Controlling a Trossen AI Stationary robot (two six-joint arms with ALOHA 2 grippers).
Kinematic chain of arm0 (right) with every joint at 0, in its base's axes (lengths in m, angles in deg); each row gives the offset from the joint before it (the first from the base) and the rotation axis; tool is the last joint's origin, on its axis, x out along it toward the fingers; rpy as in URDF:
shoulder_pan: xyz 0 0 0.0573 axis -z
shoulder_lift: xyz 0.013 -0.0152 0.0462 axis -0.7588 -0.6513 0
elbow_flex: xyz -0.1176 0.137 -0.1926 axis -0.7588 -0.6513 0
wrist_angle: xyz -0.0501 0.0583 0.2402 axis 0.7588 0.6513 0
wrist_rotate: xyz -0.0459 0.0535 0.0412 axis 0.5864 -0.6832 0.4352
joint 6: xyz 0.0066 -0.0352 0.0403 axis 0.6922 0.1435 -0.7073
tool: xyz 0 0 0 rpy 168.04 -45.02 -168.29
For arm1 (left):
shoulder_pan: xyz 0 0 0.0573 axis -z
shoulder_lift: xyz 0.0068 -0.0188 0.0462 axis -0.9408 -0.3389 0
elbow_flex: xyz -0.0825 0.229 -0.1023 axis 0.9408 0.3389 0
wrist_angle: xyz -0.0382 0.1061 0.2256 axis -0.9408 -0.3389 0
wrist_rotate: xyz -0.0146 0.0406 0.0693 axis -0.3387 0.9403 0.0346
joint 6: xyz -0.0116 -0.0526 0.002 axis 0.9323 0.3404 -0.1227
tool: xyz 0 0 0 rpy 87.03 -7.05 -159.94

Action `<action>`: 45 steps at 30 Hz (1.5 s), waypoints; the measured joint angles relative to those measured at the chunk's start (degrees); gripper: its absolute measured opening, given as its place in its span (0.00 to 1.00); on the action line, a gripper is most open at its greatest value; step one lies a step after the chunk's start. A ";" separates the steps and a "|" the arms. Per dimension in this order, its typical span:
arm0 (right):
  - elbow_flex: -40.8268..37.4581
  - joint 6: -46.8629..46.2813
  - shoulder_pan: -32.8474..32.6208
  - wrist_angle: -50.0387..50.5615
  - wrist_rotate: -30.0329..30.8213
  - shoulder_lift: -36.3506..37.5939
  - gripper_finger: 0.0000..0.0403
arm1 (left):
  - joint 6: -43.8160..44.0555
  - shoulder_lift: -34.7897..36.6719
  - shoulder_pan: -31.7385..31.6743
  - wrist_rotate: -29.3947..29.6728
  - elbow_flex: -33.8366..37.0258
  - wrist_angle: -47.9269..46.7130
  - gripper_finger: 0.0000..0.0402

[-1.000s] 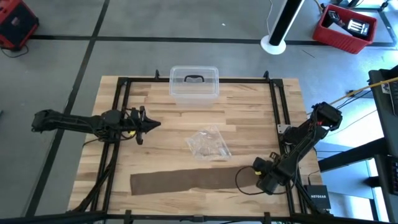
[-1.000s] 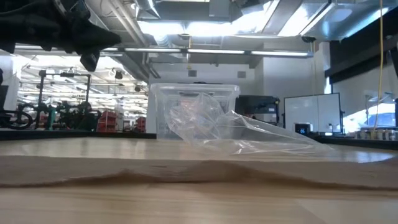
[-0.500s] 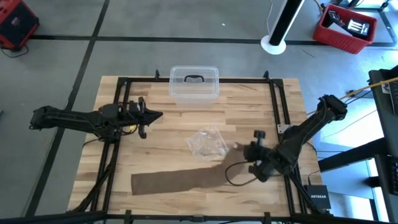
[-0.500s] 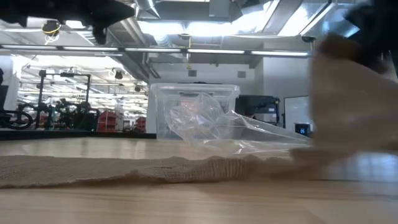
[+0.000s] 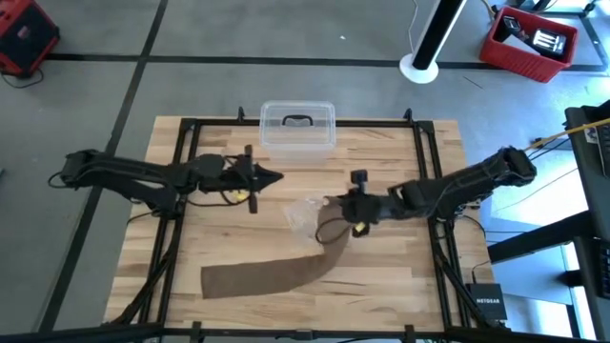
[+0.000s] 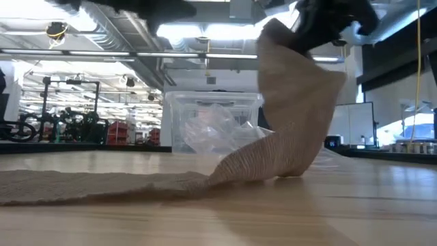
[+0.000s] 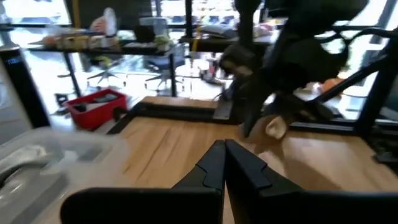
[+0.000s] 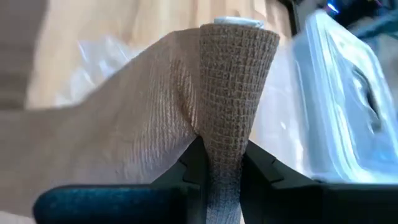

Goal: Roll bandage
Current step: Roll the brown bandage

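Note:
The bandage, a long brown strip, lies flat along the table's near side; its right end curls up off the wood. My right gripper hangs over the table's middle, shut on that raised end. To its left, my left gripper is shut with nothing in it, held level above the table and pointing toward the right arm. My right gripper pinches the bandage's right end between its two fingers, the strip bunched narrow where they meet it. A short length sticks out past the fingertips. The fingers slant down from the table's right. The end is lifted clear; the left part lies on the table.
A crinkled clear plastic bag lies at the table's middle, just below and beside the right gripper. A clear plastic box with a dark handle stands at the far edge. Dark frame rails run along the table's sides.
My right gripper has swung from the near right corner up and toward the table's middle, turning as it went and drawing the bandage's right end up off the wood; the left part has stayed flat. My left gripper has risen and reached toward the table's middle.

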 joint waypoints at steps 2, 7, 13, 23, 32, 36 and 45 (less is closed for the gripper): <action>0.00 2.08 1.88 -3.38 -5.00 0.00 0.14 | 0.04 -2.75 0.02 -1.21 -2.53 0.20 0.00; 0.00 3.02 4.22 -8.44 -10.74 0.00 0.14 | 0.50 -9.72 -0.24 -1.26 -8.84 -4.30 0.09; 0.00 2.46 4.20 -9.95 -11.02 -2.41 0.14 | 1.31 -17.73 0.43 -5.18 -16.60 -9.71 0.26; -0.04 1.29 4.24 -10.42 -11.00 -5.57 0.14 | -0.22 -22.55 1.59 -6.32 -21.32 -17.87 0.30; 0.01 1.31 5.25 -9.85 -9.03 -5.83 0.14 | -1.20 -21.09 1.76 -6.25 -21.30 -19.06 0.29; 0.00 1.19 5.79 -9.96 -8.92 -5.95 0.14 | -1.20 -20.73 1.79 -6.31 -21.28 -20.12 0.29; 0.00 1.18 5.64 -11.41 -11.57 -5.99 0.14 | -2.95 -21.23 1.66 -4.98 -21.21 -20.81 0.29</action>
